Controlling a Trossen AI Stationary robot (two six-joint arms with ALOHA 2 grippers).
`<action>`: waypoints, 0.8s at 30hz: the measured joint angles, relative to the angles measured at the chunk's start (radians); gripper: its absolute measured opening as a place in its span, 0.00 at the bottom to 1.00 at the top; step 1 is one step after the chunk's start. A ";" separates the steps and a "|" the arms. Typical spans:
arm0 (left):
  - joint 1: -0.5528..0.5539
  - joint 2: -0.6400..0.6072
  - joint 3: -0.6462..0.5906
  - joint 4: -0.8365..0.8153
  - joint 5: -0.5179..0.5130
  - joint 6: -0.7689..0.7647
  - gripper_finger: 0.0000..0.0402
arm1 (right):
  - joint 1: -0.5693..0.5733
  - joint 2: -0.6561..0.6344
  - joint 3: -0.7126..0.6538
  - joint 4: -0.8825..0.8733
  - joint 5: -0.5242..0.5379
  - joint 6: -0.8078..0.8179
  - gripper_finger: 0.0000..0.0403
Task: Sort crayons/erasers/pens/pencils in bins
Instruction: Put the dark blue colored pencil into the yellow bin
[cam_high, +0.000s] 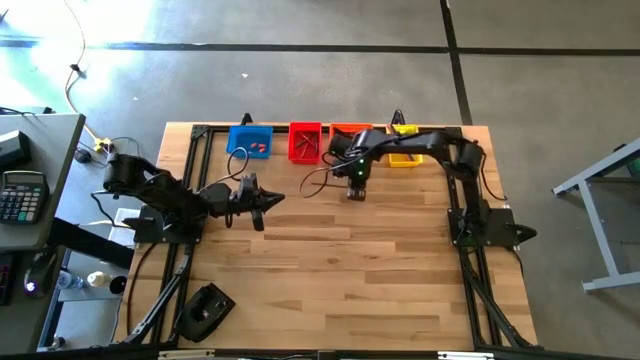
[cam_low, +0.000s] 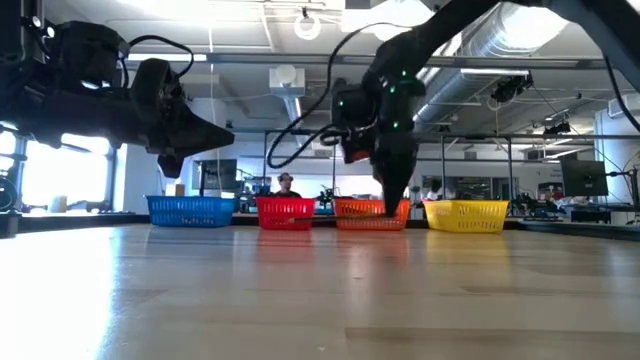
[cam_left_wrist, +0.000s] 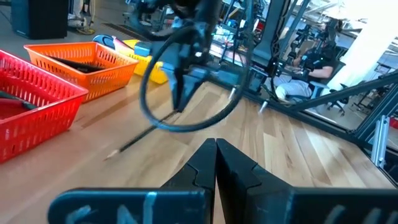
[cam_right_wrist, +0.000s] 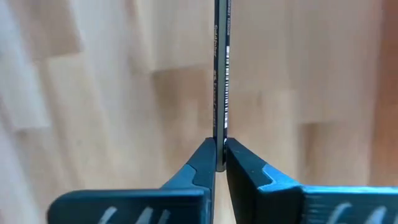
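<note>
Four bins stand in a row at the table's far edge: blue (cam_high: 250, 140) with small red erasers, red (cam_high: 305, 142), orange (cam_high: 347, 132), partly under my right arm, and yellow (cam_high: 405, 152). My right gripper (cam_high: 355, 192) points down over the table just in front of the orange bin (cam_low: 370, 212) and is shut on a thin dark pencil (cam_right_wrist: 221, 74). My left gripper (cam_high: 278, 199) waits shut and level at the table's left, holding nothing; its fingers (cam_left_wrist: 216, 152) face the right gripper (cam_left_wrist: 179, 102). My right gripper pinches the dark pencil near one end (cam_right_wrist: 221, 146) between its two fingertips, coming from above and pointing steeply down. The rest of the pencil sticks out beyond the fingers and is about level. Its free tip (cam_left_wrist: 114, 152) is a little above the tabletop.
A black device (cam_high: 205, 310) lies at the table's near left corner. A side desk with a calculator (cam_high: 22, 195) stands left of the table. A seated person (cam_left_wrist: 311, 62) shows in the room beyond. Bare wood (cam_high: 350, 280) fills the table's near half.
</note>
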 joint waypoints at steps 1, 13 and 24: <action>0.000 0.000 0.000 0.002 0.000 0.000 0.00 | 0.008 -0.010 0.000 -0.020 -0.004 0.010 0.03; 0.000 0.000 -0.007 0.017 -0.002 0.003 0.00 | 0.070 -0.230 -0.159 0.052 -0.005 0.123 0.03; 0.002 0.000 -0.021 0.048 -0.016 0.003 0.00 | -0.083 -0.773 -0.686 0.366 0.203 0.437 0.03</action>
